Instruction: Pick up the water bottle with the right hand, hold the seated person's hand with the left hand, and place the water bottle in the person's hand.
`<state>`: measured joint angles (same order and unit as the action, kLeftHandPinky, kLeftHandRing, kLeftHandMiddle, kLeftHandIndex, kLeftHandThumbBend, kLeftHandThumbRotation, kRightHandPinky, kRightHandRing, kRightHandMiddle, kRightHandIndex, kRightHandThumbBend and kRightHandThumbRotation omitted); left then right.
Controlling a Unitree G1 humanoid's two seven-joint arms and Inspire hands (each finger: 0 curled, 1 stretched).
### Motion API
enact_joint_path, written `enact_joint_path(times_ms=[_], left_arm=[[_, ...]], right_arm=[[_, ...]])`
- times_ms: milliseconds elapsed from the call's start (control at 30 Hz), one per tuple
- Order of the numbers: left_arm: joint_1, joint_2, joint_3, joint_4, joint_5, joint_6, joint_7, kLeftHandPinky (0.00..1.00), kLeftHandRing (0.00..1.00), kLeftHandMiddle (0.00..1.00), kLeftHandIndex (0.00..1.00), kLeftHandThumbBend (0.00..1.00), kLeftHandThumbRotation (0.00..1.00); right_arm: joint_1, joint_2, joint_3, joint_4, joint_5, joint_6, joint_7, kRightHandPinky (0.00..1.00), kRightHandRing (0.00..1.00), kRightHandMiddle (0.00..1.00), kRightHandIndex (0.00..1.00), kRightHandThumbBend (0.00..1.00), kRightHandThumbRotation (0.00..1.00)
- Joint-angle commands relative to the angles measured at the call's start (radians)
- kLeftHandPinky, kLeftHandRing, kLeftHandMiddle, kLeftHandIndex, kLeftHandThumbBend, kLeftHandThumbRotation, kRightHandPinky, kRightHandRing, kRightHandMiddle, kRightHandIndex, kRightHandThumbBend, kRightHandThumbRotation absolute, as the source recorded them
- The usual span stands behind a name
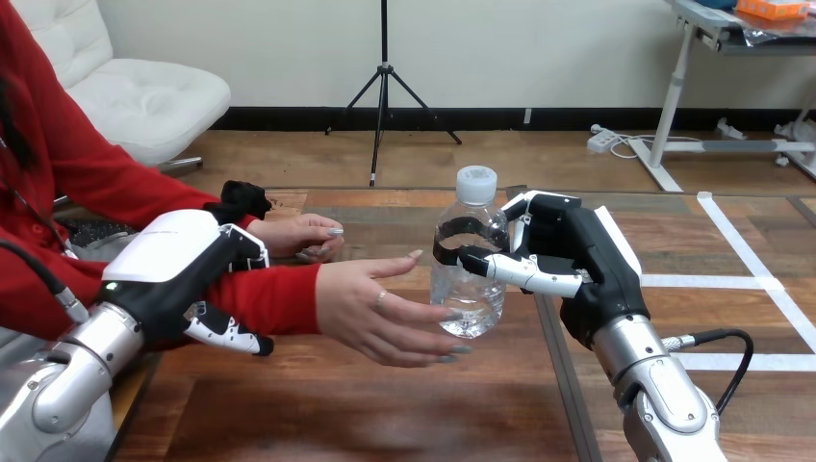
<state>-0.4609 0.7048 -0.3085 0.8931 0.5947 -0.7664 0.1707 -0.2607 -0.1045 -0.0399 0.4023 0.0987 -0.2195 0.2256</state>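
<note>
A clear water bottle with a white cap stands upright at the middle of the view. My right hand is shut on it from the right, fingers wrapped round its upper half. The person's hand reaches in from the left, palm open toward the bottle, its fingertips touching the bottle's lower part. My left hand is on that arm's red-sleeved wrist, fingers curled over the top and thumb under it. I cannot tell whether the bottle's base rests on the table.
The person's other hand lies on the wooden table behind the outstretched arm. A seam runs down the tabletop under my right hand. White tape lines mark the surface at the right.
</note>
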Motion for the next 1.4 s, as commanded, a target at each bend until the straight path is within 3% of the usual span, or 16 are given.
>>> enact_joint_path(times_ms=[0, 333, 700, 1100, 1367], left_arm=[[-0.041, -0.038, 0.027, -0.089, -0.034, -0.031, 0.012, 0.20, 0.26, 0.34, 0.34, 0.78, 0.02], [-0.047, -0.054, 0.019, -0.054, -0.012, -0.034, 0.031, 0.22, 0.28, 0.36, 0.36, 0.81, 0.06], [-0.058, -0.076, 0.009, -0.033, -0.008, -0.017, 0.017, 0.27, 0.33, 0.40, 0.40, 0.84, 0.07], [-0.077, -0.105, -0.001, 0.008, -0.006, -0.044, 0.020, 0.28, 0.34, 0.41, 0.42, 0.86, 0.08], [-0.083, -0.124, -0.006, 0.015, -0.003, -0.026, 0.009, 0.28, 0.35, 0.41, 0.41, 0.86, 0.09]], right_arm=[[-0.095, 0.011, -0.007, -0.004, 0.004, -0.057, -0.003, 0.01, 0.05, 0.09, 0.09, 0.53, 0.00], [-0.092, 0.009, -0.008, 0.004, 0.005, -0.072, -0.001, 0.01, 0.05, 0.09, 0.09, 0.52, 0.00], [-0.089, 0.006, -0.010, 0.008, 0.010, -0.078, 0.005, 0.01, 0.06, 0.09, 0.09, 0.53, 0.00], [-0.081, 0.003, -0.009, -0.019, 0.003, -0.052, -0.013, 0.02, 0.06, 0.09, 0.09, 0.55, 0.00], [-0.078, 0.003, -0.013, -0.025, 0.014, -0.048, -0.007, 0.02, 0.06, 0.10, 0.10, 0.55, 0.00]])
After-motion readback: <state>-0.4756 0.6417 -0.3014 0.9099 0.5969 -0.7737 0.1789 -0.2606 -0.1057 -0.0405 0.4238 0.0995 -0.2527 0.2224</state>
